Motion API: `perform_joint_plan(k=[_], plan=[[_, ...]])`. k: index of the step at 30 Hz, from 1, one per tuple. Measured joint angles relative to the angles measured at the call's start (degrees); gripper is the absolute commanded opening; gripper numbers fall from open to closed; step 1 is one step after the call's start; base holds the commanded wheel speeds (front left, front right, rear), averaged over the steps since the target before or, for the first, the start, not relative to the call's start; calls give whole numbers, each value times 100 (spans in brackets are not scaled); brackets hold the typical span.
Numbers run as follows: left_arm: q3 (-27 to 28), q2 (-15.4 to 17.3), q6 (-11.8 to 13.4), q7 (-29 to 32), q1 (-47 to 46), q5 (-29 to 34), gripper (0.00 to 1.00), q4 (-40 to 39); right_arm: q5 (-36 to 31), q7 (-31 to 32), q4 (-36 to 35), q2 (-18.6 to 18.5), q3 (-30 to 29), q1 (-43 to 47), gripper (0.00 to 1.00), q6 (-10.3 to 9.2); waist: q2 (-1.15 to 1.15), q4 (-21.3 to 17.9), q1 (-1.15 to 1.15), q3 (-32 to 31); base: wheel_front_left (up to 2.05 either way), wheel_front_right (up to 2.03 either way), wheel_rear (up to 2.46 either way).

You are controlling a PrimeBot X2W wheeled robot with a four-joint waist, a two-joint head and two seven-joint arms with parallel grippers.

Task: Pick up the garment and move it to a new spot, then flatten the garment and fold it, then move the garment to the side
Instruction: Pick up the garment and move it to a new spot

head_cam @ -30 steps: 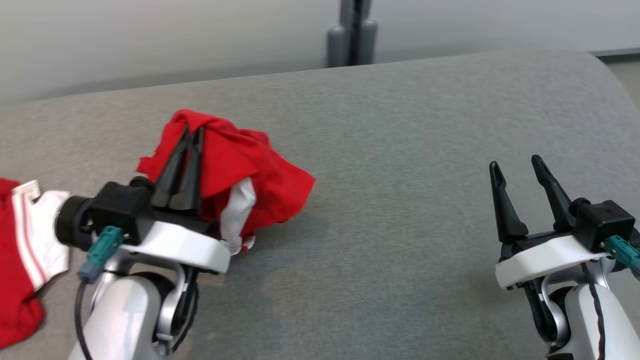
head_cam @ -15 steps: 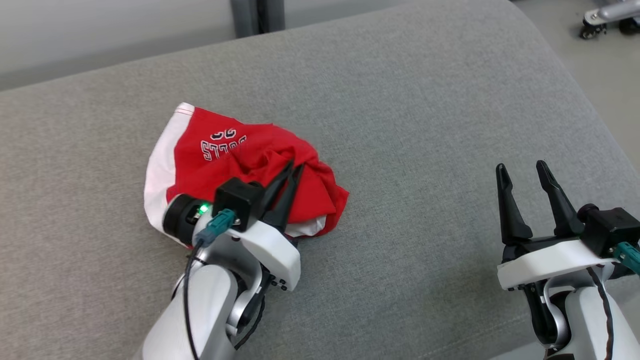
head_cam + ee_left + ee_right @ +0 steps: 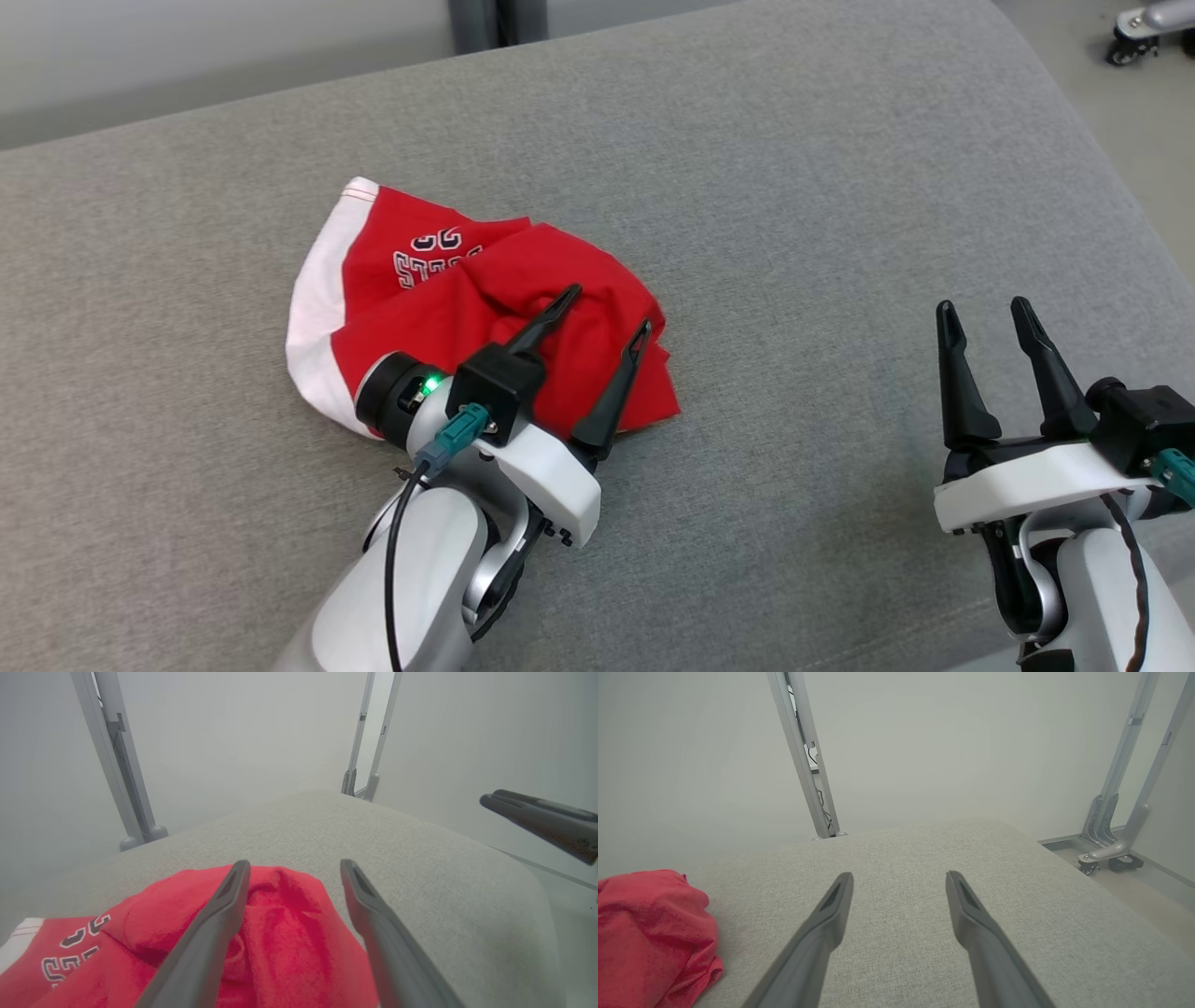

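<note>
The garment [image 3: 467, 299] is a red jersey with white trim and dark lettering, lying crumpled on the grey cushioned surface [image 3: 794, 233]. My left gripper [image 3: 607, 308] is open just over its right part, fingers spread with nothing between them. In the left wrist view the garment [image 3: 289, 933] bunches between and below the spread fingers [image 3: 210, 933]. My right gripper [image 3: 985, 310] stands open at the lower right, well away from the cloth. The right wrist view has the garment [image 3: 649, 933] at its left edge and open fingers [image 3: 831, 924] over bare cushion.
The cushion's edge runs along the right, with floor and a wheeled metal stand [image 3: 1144, 28] beyond it. A grey metal post [image 3: 485, 21] rises behind the far edge. Bare cushion [image 3: 901, 858] stretches between the garment and my right gripper.
My left gripper has opened and let go of the garment, which now lies on the cushion. The head camera turned between the earliest frame and now. The right gripper has stayed open but moved a little.
</note>
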Motion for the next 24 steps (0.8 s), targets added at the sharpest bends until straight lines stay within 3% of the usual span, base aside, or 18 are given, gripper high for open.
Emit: perform_joint_plan(k=[5,24], plan=[[242,137,231,-156,124,-53,100,-263,-88,0,-8,1,-62,5,100,0,0,221,0,-114,0,0,0],[1820,1192,1185,-476,1323,-638,100,-1121,-432,302,-310,4,-198,292,100,0,0,1058,0,-681,0,0,0]])
